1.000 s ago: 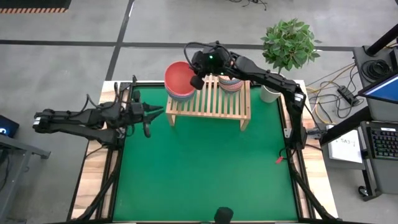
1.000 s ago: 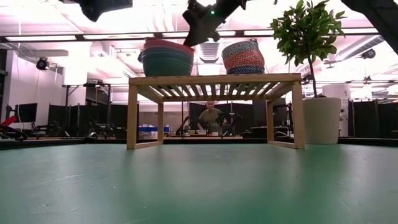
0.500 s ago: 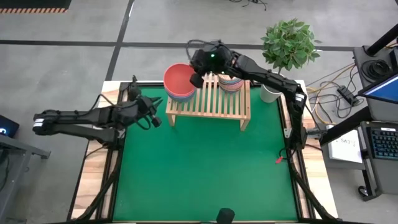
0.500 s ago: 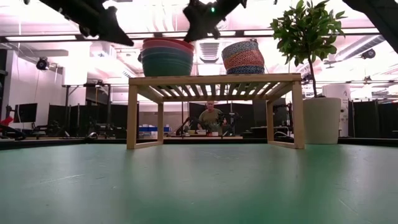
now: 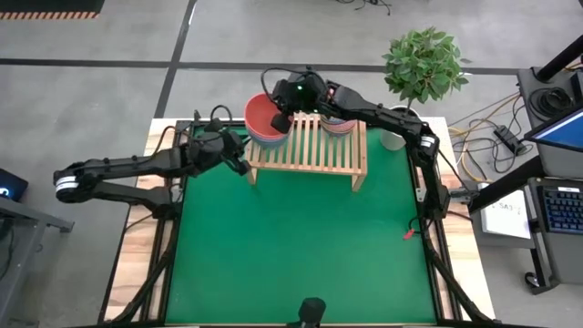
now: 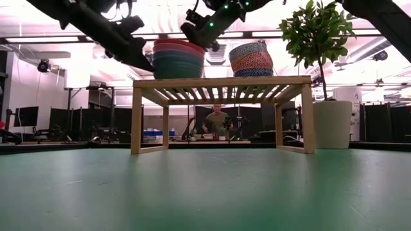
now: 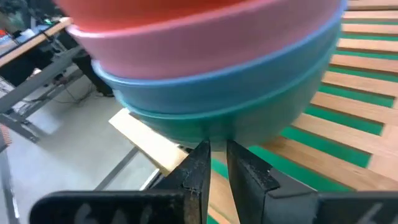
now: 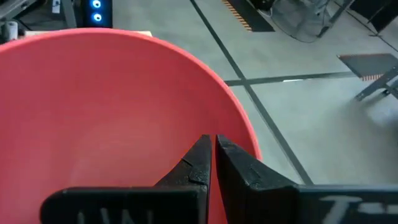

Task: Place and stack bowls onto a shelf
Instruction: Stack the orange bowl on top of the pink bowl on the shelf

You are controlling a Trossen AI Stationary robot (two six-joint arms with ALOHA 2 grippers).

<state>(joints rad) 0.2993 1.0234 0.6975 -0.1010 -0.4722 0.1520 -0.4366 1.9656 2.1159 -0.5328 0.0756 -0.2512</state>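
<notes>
Over the last second the left arm has swung in from the table's left edge, and the left gripper [image 5: 239, 160] now sits right against the base of the stack of larger bowls [image 6: 178, 59] at the left end of the wooden shelf [image 5: 307, 150]. In its wrist view the fingertips [image 7: 200, 163] are nearly together, with nothing between them, just under the bottom bowl. The stack has slid slightly toward the shelf's middle, which suggests the stacking is essentially done and only being squared up. The right arm reaches across from the table's right side with its elbow high. The right gripper [image 5: 281, 119] hangs over the red bowl [image 8: 112, 118] on top, fingers closed to a slit and holding nothing. The smaller patterned bowls [image 6: 251, 59] stand stacked at the shelf's right end, near the potted plant [image 5: 421, 66].
</notes>
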